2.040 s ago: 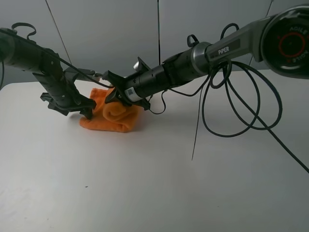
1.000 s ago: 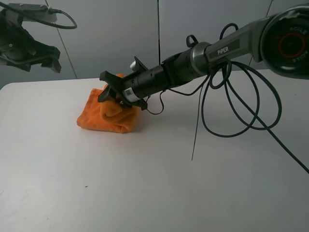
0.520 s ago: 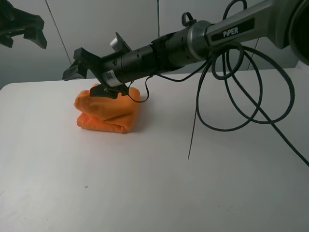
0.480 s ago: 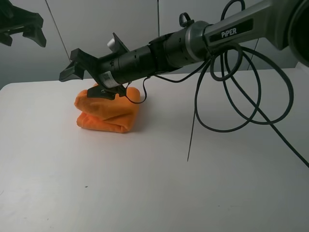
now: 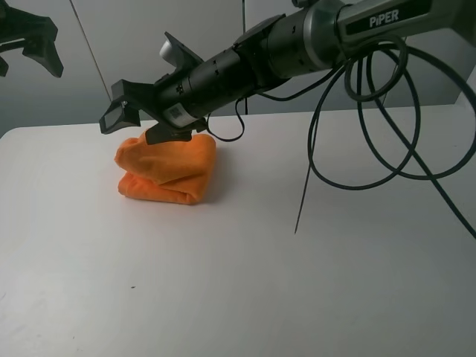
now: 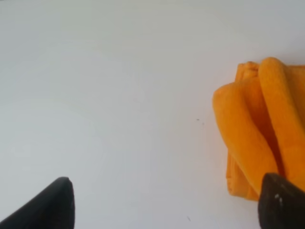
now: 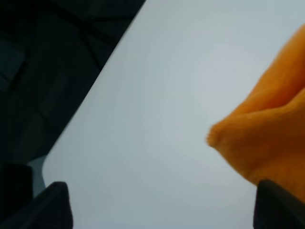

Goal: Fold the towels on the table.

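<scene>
Right gripper point(image 5: 134, 123) lifts off the orange towel point(image 5: 167, 167), jaws wide and empty.
Left gripper point(image 5: 30, 44) hangs spread above the table point(image 5: 245, 282); towel sits bundled, folding looks nearly done.

The orange towel point(image 5: 166, 169) is lying folded in a thick bundle on the white counter point(image 5: 238, 282). The right gripper point(image 5: 137, 123) is reaching across just above the towel's top, jaws spread apart. The left gripper point(image 5: 30, 44) is hanging high at the far left, well apart from the towel.
</scene>
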You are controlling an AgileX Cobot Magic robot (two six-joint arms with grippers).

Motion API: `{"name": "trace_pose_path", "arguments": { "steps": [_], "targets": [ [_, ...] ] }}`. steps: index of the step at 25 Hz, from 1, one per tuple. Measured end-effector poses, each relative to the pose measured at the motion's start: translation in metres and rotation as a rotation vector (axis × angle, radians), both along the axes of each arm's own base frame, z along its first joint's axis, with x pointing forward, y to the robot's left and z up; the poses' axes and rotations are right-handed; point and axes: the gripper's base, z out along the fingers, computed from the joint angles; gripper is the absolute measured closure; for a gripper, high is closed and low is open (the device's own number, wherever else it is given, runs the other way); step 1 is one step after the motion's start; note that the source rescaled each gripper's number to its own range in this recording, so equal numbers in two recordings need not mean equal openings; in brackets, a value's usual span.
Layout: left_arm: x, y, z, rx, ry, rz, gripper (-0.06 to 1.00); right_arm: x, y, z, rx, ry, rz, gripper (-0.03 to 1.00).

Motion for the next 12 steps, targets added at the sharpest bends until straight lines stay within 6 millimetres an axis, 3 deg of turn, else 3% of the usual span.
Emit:
{"name": "trace_pose_path", "arguments": {
  "steps": [2, 6, 9, 12],
  "targets": [
    [-0.007, 0.000, 0.010, -0.003, -0.022, 0.001, -0.05, 0.008, -0.018, 0.011, -0.069, -0.035, -0.019, 0.13],
    [-0.027, 0.002, 0.035, -0.003, -0.069, 0.001, -0.06, 0.024, -0.057, 0.026, -0.216, -0.082, -0.085, 0.00],
    [-0.051, 0.005, 0.041, 0.014, -0.086, 0.002, -0.06, 0.030, -0.094, 0.037, -0.289, -0.099, -0.166, -0.03],
    [-0.086, 0.008, 0.043, 0.025, -0.123, 0.007, -0.06, 0.022, -0.130, 0.054, -0.342, -0.116, -0.247, -0.03]
  ]
}}
